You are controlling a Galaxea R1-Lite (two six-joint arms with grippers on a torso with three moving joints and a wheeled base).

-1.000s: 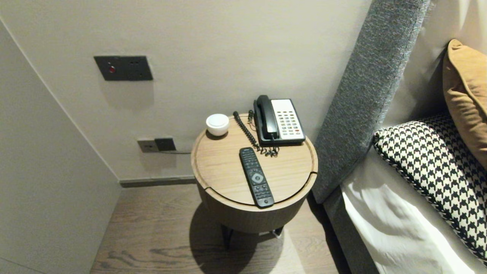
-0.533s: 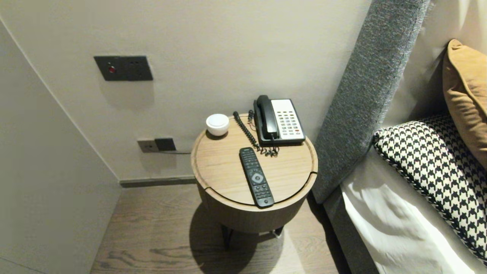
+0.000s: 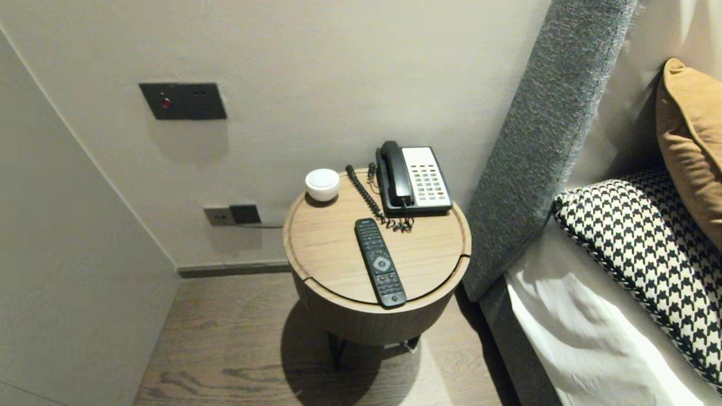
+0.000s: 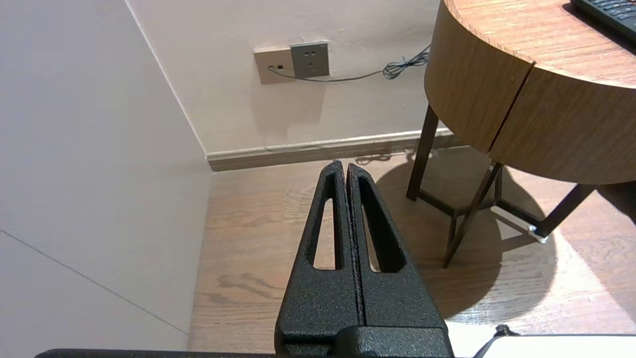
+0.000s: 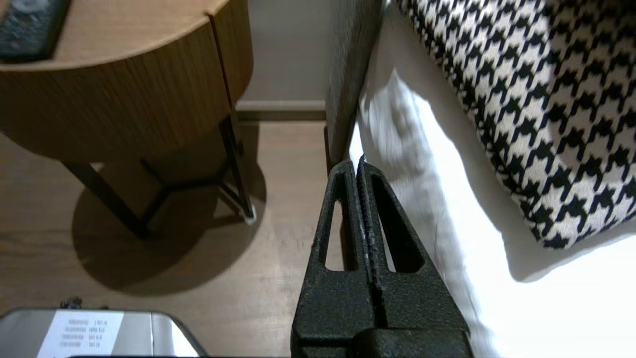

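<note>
A round wooden bedside table (image 3: 327,248) stands against the wall. On it lie a black remote control (image 3: 379,262), a black and white desk phone (image 3: 414,180) with a coiled cord, and a small white round object (image 3: 322,184). Neither arm shows in the head view. My left gripper (image 4: 345,165) is shut and empty, low over the wooden floor, left of the table (image 4: 521,109). My right gripper (image 5: 358,161) is shut and empty, low beside the white bed sheet (image 5: 447,199), right of the table (image 5: 124,99).
A grey upholstered headboard (image 3: 541,129) and the bed with a houndstooth pillow (image 3: 648,248) and a tan cushion (image 3: 691,141) fill the right. A side wall (image 3: 56,254) closes the left. Wall sockets (image 4: 293,62) with a cable sit left of the table.
Nothing differs in the head view; the table and the things on it stay put.
</note>
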